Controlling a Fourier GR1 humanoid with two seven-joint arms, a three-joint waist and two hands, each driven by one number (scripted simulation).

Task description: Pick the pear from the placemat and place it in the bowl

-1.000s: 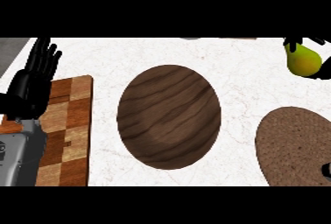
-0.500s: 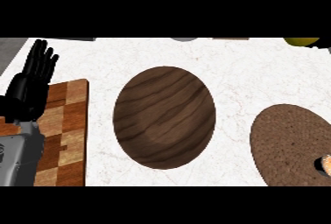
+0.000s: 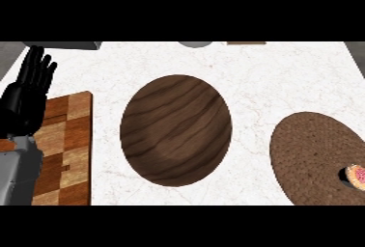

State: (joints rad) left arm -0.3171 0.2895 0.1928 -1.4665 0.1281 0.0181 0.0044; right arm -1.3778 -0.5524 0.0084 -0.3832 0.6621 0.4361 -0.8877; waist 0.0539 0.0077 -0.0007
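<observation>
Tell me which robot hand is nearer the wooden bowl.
Left. The left robot hand rests open beside the wooden bowl, over the cutting board; the right is out of view.

Wood-grain bowl (image 3: 176,129), rough woven placemat (image 3: 314,154), wood board (image 3: 65,144), matt marble counter (image 3: 271,77).

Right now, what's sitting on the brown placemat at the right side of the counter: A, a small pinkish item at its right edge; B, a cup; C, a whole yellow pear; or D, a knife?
A: the placemat carries only a small pinkish item cut off by the view's right edge; no pear, knife or cup shows on it, and the wooden bowl beside it holds nothing.
</observation>
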